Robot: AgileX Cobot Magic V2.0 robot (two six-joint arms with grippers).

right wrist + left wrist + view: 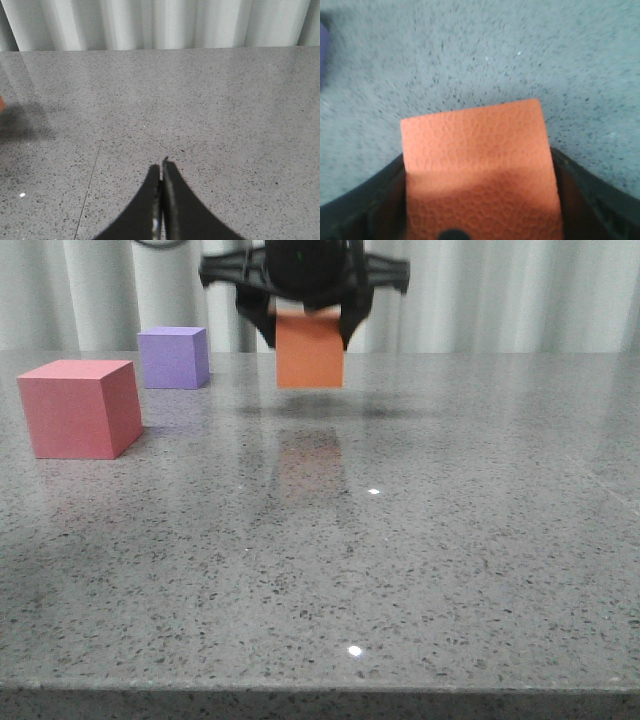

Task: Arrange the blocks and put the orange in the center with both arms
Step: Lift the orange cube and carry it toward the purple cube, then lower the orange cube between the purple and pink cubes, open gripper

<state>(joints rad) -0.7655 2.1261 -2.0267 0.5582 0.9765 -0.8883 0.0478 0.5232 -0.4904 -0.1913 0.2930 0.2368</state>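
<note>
My left gripper (308, 328) is shut on the orange cube (310, 352) and holds it above the table at the back centre. In the left wrist view the orange cube (477, 170) fills the space between the black fingers (365, 210). The pinkish-red cube (80, 407) sits on the table at the left. The purple cube (174, 357) sits behind it, further back; its edge shows in the left wrist view (322, 55). My right gripper (161, 167) is shut and empty above bare table; it does not show in the front view.
The grey speckled table (400, 540) stretches to a front edge near the camera. A pale curtain (500, 290) hangs behind the table. A sliver of the orange cube (1, 104) shows at the edge of the right wrist view.
</note>
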